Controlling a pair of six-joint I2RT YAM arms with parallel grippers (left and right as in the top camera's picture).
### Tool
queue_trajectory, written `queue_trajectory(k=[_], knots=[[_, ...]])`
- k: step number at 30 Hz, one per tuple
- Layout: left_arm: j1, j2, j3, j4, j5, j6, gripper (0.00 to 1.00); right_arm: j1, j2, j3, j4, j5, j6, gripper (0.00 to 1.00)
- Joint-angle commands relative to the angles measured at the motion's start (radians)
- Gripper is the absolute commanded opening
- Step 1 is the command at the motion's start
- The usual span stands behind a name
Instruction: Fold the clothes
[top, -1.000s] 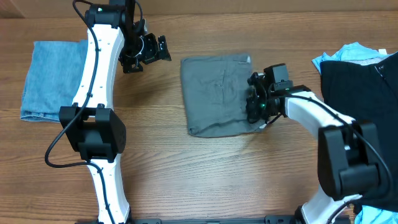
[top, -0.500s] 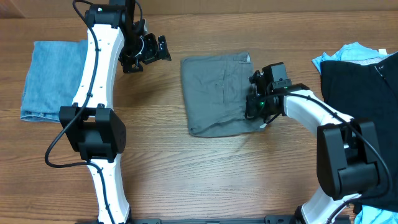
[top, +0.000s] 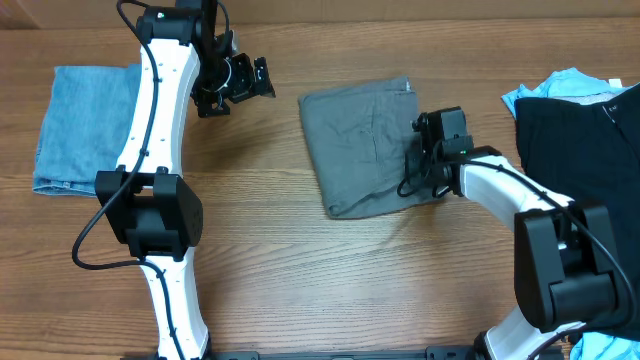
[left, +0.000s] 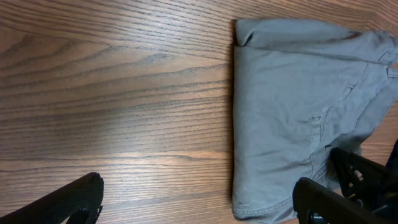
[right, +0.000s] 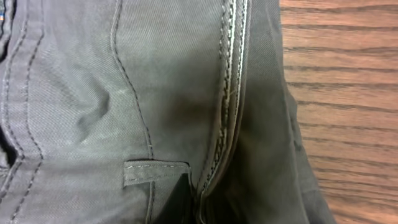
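Observation:
The grey shorts (top: 360, 150) lie folded in the middle of the table, slightly askew. My right gripper (top: 414, 182) is at their right edge, shut on the fabric. In the right wrist view the shorts (right: 155, 93) fill most of the frame, and the gripper (right: 193, 206) pinches the cloth beside the waistband seam and a belt loop. A black garment (top: 580, 150) and a light-blue one (top: 560, 85) lie at the far right. My left gripper (top: 262, 80) hangs open above bare wood, left of the shorts (left: 292, 112). Nothing is between its fingers in the left wrist view, where the gripper (left: 199, 202) frames the lower edge.
A folded blue denim piece (top: 80, 120) lies at the far left of the wooden table (top: 250, 250). The black garment reaches the right edge. The right arm's gripper (left: 367, 180) shows at the lower right of the left wrist view.
The right gripper has pulled the grey shorts a little to the right, turning them slightly. The left arm has not moved.

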Motion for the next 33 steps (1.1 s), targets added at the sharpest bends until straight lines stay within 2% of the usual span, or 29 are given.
queue_trajectory(k=[1, 3, 5, 8, 11, 14, 18, 20, 21, 23, 28, 33], knots=[[-0.006, -0.005, 0.03, 0.0, -0.003, -0.002, 1.0, -0.003, 0.024, -0.028, -0.009, 0.066, 0.01, 0.06], [-0.006, -0.005, 0.03, 0.0, -0.003, -0.002, 1.0, -0.003, 0.023, -0.013, -0.037, 0.071, 0.01, 0.22], [-0.007, -0.004, 0.03, 0.0, -0.003, -0.002, 1.0, -0.003, 0.011, 0.032, -0.107, 0.092, 0.029, 0.42], [-0.006, -0.005, 0.03, 0.0, -0.003, -0.002, 1.0, -0.003, -0.046, 0.117, -0.223, 0.192, 0.145, 0.56], [-0.006, -0.005, 0.03, 0.0, -0.003, -0.001, 1.0, -0.003, -0.103, 0.15, -0.274, 0.2, 0.196, 0.56], [-0.007, -0.004, 0.03, 0.0, -0.003, -0.002, 1.0, 0.004, -0.193, 0.16, -0.303, 0.061, 0.183, 0.53], [-0.007, -0.004, 0.03, 0.0, -0.003, -0.002, 1.0, 0.005, -0.28, 0.16, -0.309, -0.52, -0.015, 0.49], [-0.006, -0.005, 0.03, 0.0, -0.003, -0.002, 1.0, 0.009, -0.269, 0.15, -0.312, -0.689, -0.097, 0.39], [-0.006, -0.005, 0.03, 0.0, -0.003, -0.002, 1.0, 0.018, -0.248, 0.128, -0.301, -0.726, -0.127, 0.3], [-0.007, -0.004, 0.03, 0.0, -0.003, -0.001, 1.0, 0.035, -0.216, 0.1, -0.28, -0.737, -0.164, 0.27], [-0.006, -0.005, 0.03, 0.0, -0.003, -0.002, 1.0, 0.092, -0.06, 0.08, -0.186, -0.875, -0.24, 0.24], [-0.006, -0.005, 0.03, 0.0, -0.003, -0.002, 1.0, 0.116, 0.103, 0.08, -0.143, -0.864, -0.263, 0.24]])
